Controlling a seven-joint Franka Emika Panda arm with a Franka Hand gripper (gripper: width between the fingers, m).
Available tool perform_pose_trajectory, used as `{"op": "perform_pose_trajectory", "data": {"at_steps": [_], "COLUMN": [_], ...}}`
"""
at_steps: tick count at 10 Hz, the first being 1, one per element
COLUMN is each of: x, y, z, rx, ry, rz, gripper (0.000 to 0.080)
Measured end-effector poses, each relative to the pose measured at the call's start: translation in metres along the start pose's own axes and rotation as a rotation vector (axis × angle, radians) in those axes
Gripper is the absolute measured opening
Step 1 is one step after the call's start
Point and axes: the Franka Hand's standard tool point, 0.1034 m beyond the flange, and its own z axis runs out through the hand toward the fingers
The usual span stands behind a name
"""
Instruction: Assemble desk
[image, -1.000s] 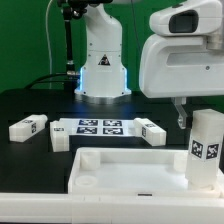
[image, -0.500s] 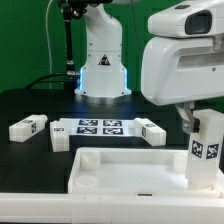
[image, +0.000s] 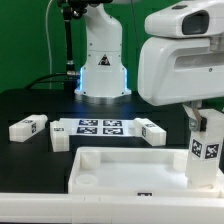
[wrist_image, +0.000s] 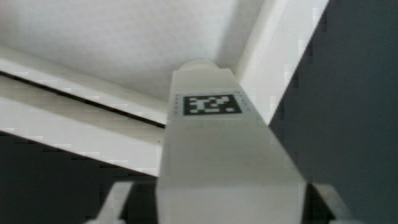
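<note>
Wrist view: a tagged leg (wrist_image: 214, 140) is clamped by the gripper (wrist_image: 217, 205). It is seen upright at the desk top (image: 110, 156), on the exterior view's right.

Exterior view facing robot base (image: 103, 78), low; wrist view tight, shared leg (wrist_image: 217, 150)

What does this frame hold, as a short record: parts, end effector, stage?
desk top: rim up, nearest the exterior camera
held leg: upright at the desk top's end on the exterior view's right
end effector: closed on the held leg
loose legs: three lying flat beyond the desk top; two left of the marker board in the exterior view, one right of it
stage: leg at a corner; seating cannot be told
</note>
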Motion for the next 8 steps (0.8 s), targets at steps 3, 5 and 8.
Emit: {"op": "perform_pose_trajectory", "data": {"at_steps": [3,5,8], "x": [-0.0005,-0.0009,-0.0015], "y": [0.0041,0.0056,0.0084], "z": [0.0001,0.0004,0.0004], "rx": [0.023,0.023,0.028], "ry": [0.006,0.022,0.019], "rz": [0.216,0.368,0.679], "gripper": [0.0294,0.0294,0.0294]}}
